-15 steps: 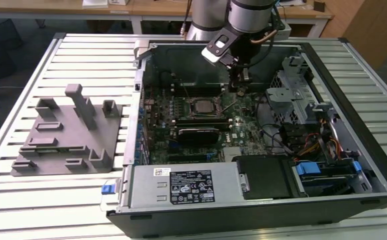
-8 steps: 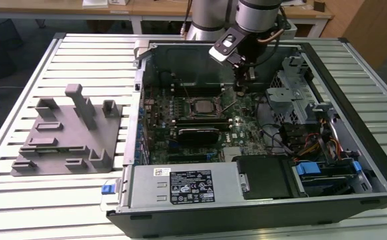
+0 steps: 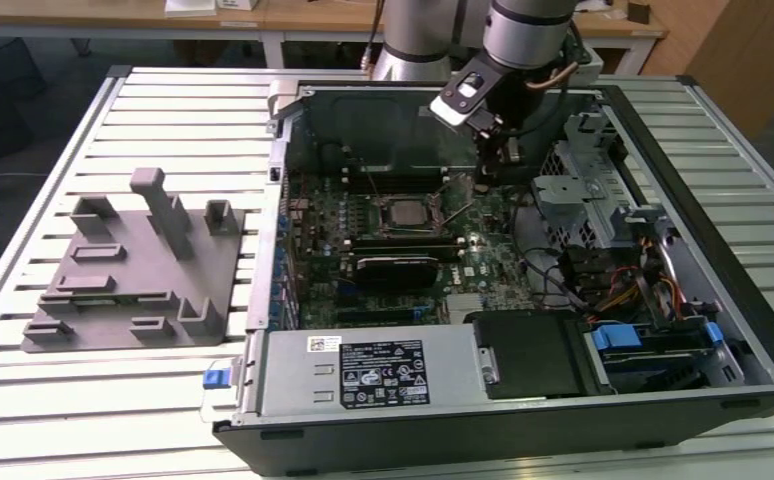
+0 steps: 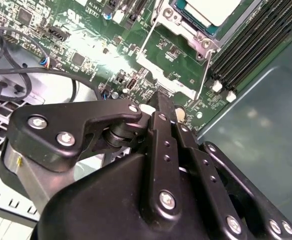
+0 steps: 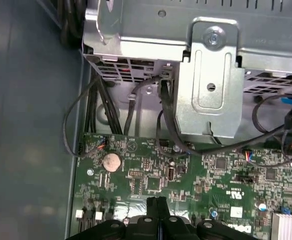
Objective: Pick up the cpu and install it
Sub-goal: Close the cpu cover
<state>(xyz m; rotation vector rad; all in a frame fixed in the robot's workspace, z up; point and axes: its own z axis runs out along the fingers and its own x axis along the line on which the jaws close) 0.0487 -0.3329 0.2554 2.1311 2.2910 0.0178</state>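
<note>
The cpu [image 3: 405, 211] lies flat in the socket [image 3: 407, 229], its pale metal top facing up. In the second wrist view the cpu [image 4: 211, 9] sits square inside the socket's frame, with no tilt that I can make out.

The gripper [image 3: 499, 158] hangs inside the case [image 3: 494, 430], just beside the socket toward the exterior view's right, and does not touch it. Both wrist views show the jaws pressed together with only a thin seam between them. They pinch nothing. In the first wrist view the gripper [image 5: 158, 207] points down at the board [image 5: 151, 172], on the side of the socket where the drive cage stands. It looks close to the board, but I cannot tell whether it touches.

The grey fixture [image 3: 127, 275] stands on the bench [image 3: 40, 400], outside the case and well apart from the socket, and no chip shows on it.

By my reading, picking up and placing are done, since the chip is in its seat and the jaws are empty. The clamping looks undone. A thin lever [image 3: 461, 212] stands out slantwise from the socket's edge instead of lying tucked along it, and the second wrist view shows the lever [image 4: 147, 39] angled away from the frame. Whether the metal plate is folded over the chip I cannot tell
</note>
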